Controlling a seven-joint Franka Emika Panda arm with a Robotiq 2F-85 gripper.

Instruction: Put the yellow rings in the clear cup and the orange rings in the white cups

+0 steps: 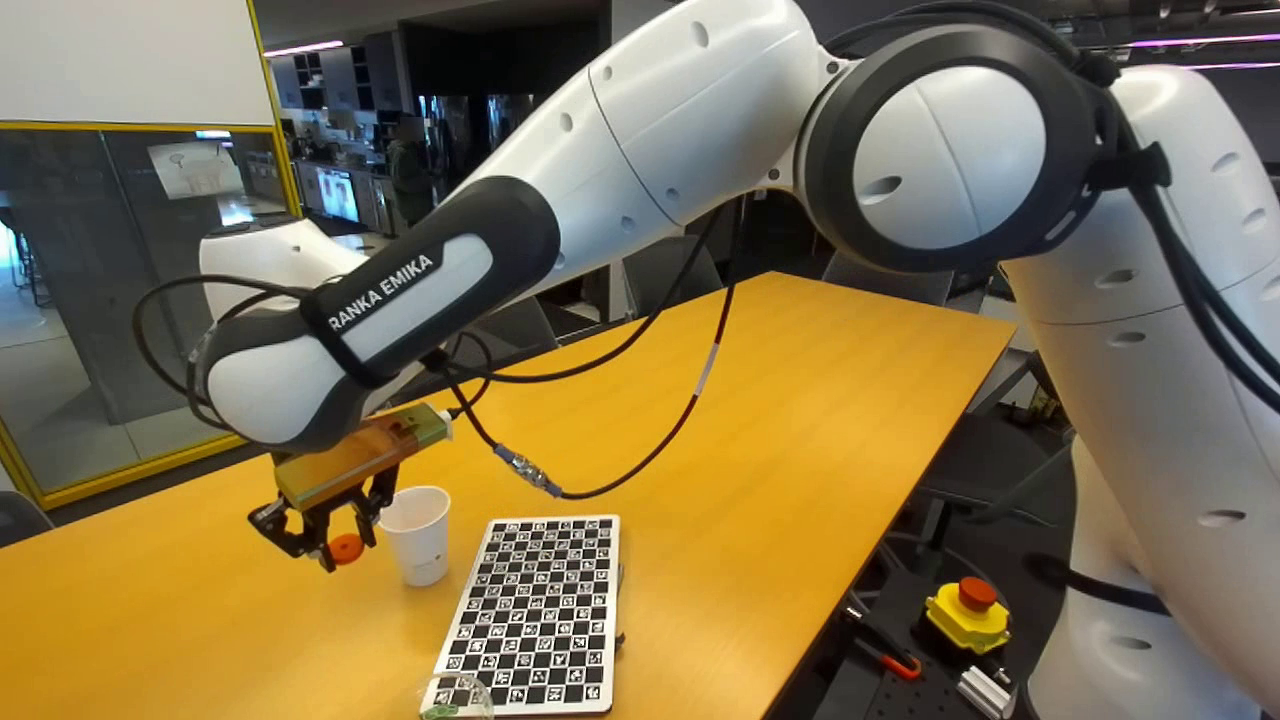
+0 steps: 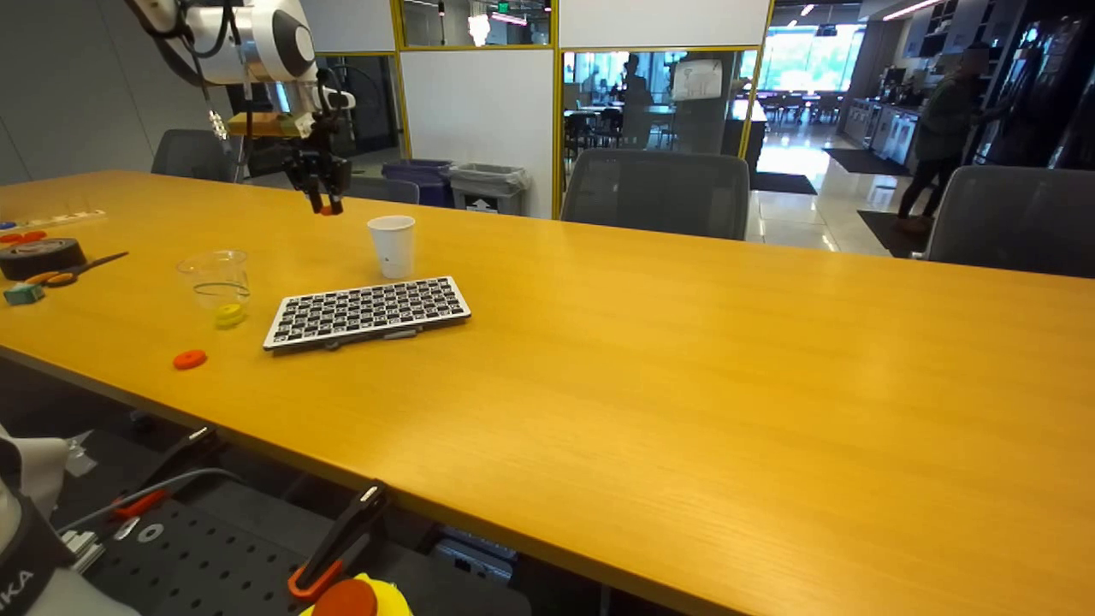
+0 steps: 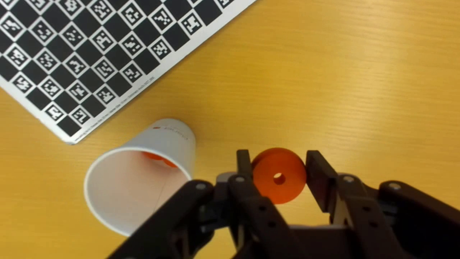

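Pinching the orange ring [image 3: 267,176] by opposite edges, lower right in the wrist view, my claw [image 3: 278,164] grips sensibly: I'd guess light, stiff plastic.

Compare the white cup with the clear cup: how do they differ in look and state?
The white cup is opaque; the clear cup is see-through. The white cup has orange rings inside; the clear cup shows yellow rings at its base. Both stand upright on the table.
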